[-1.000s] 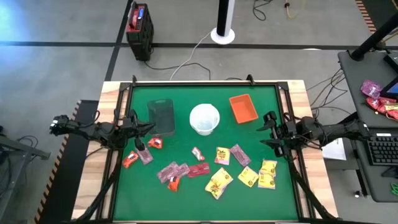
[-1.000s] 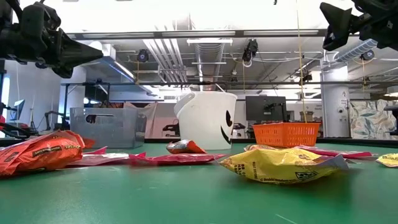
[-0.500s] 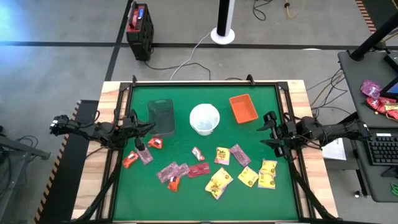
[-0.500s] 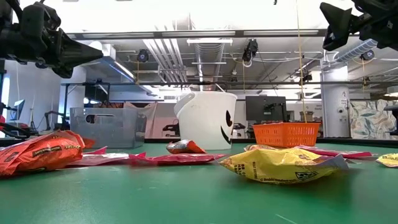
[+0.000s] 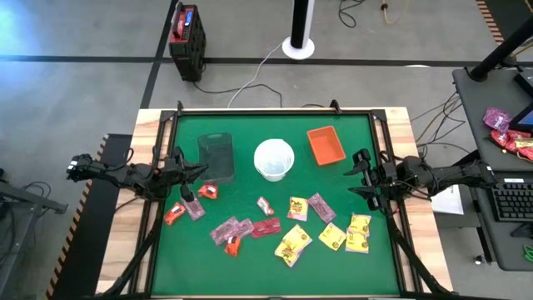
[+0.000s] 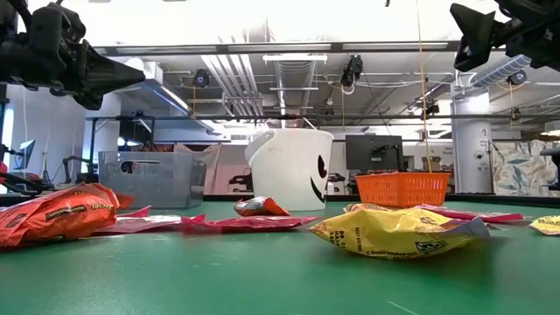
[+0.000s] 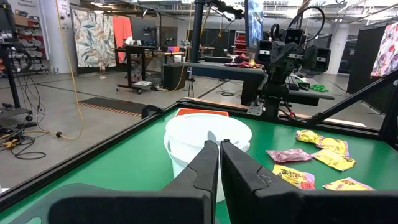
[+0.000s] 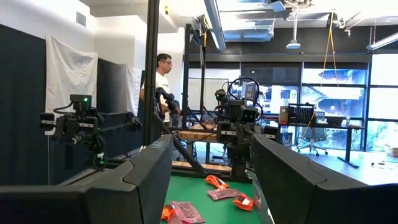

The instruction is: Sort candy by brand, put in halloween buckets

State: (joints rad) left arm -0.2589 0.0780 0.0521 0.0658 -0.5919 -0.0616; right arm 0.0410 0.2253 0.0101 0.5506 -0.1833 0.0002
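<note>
Candy packets lie flat on the green mat: yellow ones [image 5: 293,242] toward the near right, pink-purple ones [image 5: 229,228] and red-orange ones [image 5: 208,191] toward the middle and left. Along the far half stand the dark translucent tub [image 5: 215,156], the white round bucket [image 5: 274,159] and the orange tray [image 5: 326,144]. My left gripper [image 5: 202,170] hovers shut at the left edge, beside the tub, pointing at the bucket [image 7: 205,140]. My right gripper [image 5: 354,175] hovers open at the right edge, above the mat, near the yellow packets. Both are raised well above the table in the low view.
A black frame [image 5: 275,110] borders the green mat. Bare mat lies along the near edge and between the containers and the candy. A person [image 8: 163,78] stands in the room beyond the table. More candy [image 5: 508,133] lies on a desk off to the right.
</note>
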